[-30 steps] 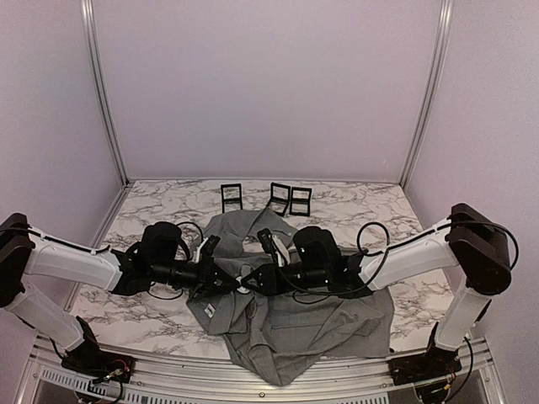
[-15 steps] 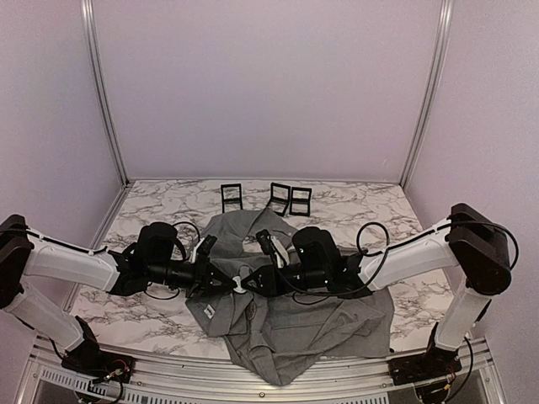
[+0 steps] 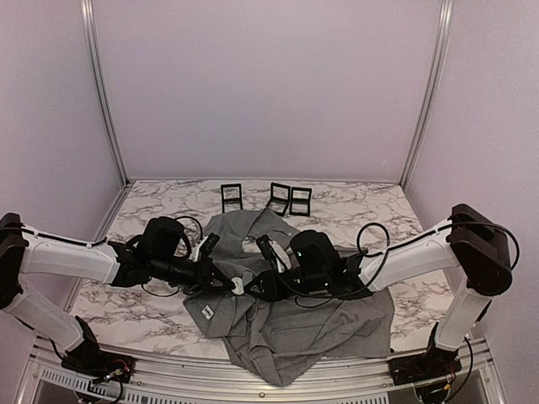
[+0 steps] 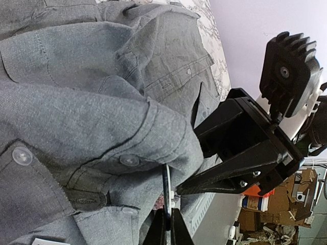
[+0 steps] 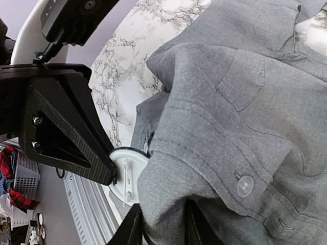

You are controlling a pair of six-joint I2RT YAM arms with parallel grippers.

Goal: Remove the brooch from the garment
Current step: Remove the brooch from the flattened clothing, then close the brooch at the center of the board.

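The grey garment [image 3: 324, 324] lies crumpled across the marble table, with a fold lifted between the two arms. My left gripper [image 4: 168, 212] is shut on the rim of the brooch [image 4: 167, 190], a thin round disc seen edge-on against the fabric [image 4: 76, 112]. In the right wrist view the brooch [image 5: 124, 176] shows its white back and pin bar, half covered by the shirt placket [image 5: 245, 102]. My right gripper [image 5: 162, 224] is partly open around a bunched fold of garment right beside the disc. From above, both grippers [image 3: 226, 282] [image 3: 254, 286] meet tip to tip at the brooch [image 3: 239, 284].
Three small black frame stands [image 3: 231, 198] [image 3: 279, 195] [image 3: 301, 200] line the back of the table. The garment hangs over the near edge onto the aluminium rail [image 3: 168, 389]. Side posts and purple walls enclose the marble table [image 3: 370, 210].
The left gripper has turned a little and the meeting point of the grippers has shifted slightly down. Both grips are unchanged.
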